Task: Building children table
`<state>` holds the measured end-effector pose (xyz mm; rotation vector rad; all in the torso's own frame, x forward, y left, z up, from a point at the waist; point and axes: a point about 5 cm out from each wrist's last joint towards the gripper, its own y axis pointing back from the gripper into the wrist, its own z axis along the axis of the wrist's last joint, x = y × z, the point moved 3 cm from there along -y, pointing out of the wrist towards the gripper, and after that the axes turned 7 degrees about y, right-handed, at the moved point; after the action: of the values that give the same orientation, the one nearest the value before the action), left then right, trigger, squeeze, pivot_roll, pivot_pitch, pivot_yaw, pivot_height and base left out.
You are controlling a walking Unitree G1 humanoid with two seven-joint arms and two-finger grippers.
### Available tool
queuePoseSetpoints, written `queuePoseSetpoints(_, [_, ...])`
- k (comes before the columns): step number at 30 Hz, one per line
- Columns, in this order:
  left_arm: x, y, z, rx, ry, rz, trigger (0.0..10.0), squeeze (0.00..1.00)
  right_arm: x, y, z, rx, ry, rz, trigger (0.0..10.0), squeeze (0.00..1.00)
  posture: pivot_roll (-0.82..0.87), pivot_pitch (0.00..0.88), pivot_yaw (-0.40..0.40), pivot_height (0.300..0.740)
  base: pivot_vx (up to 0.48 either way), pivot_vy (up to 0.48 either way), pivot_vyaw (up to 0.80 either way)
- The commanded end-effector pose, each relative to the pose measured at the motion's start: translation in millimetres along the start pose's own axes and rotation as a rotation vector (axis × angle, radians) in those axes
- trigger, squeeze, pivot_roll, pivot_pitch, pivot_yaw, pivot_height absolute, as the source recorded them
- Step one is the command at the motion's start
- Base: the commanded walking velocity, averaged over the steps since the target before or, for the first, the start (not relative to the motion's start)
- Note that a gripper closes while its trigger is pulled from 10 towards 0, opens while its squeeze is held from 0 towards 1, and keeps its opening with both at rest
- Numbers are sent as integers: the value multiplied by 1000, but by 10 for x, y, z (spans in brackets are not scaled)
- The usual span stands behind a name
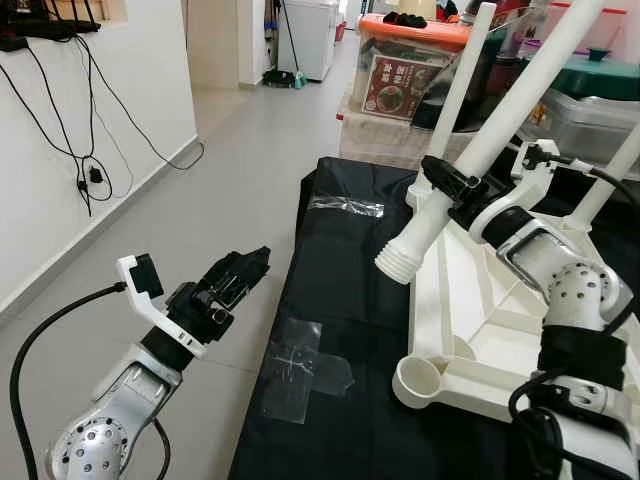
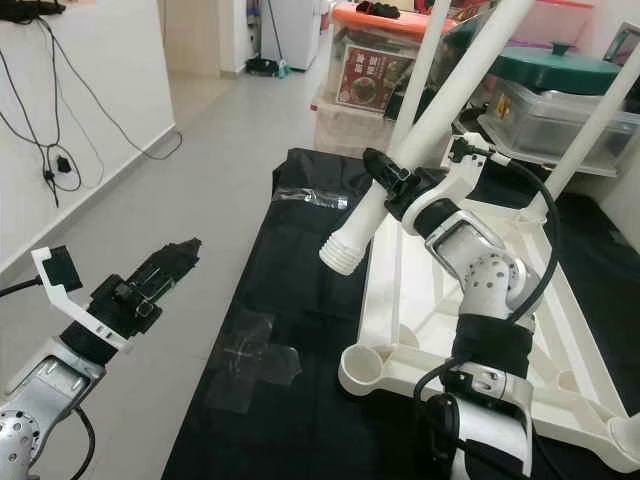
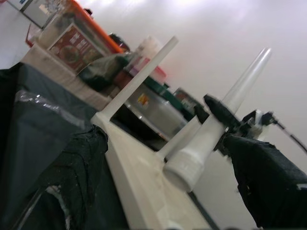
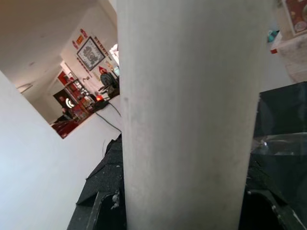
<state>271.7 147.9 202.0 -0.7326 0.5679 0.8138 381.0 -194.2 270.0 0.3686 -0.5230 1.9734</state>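
Observation:
A white children's tabletop (image 1: 470,300) lies upside down on a black cloth. Two white legs stand upright in its far corners, one at the back (image 1: 466,70) and one at the right (image 1: 615,175). The near left socket (image 1: 420,378) is empty. My right gripper (image 1: 452,188) is shut on a third white leg (image 1: 500,130), held tilted above the tabletop with its threaded end (image 1: 400,262) pointing down and to the left. My left gripper (image 1: 250,266) is open and holds nothing, out over the floor left of the cloth.
Clear tape patches (image 1: 300,370) stick to the black cloth (image 1: 340,300). Plastic storage boxes (image 1: 400,80) are stacked behind the tabletop. Black cables (image 1: 90,175) hang on the white wall at left, with grey floor (image 1: 220,180) between wall and cloth.

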Motion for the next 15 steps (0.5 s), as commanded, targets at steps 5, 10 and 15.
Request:
queuePoseSetpoints(5, [39,36,-136,76,-38,14,10000,0,-23,44,-30,-23,10,-10,0,0,55,0,-99,740,0,0,0])
queuePoseSetpoints(10, [115,69,-299,176,-149,54,10000,0,8,86,-12,-52,23,40,0,0,56,0,-100,740,0,0,0])
queuePoseSetpoints(15, [109,84,-335,190,-150,48,10000,0,126,148,-14,-50,70,146,0,0,53,0,-99,740,0,0,0])
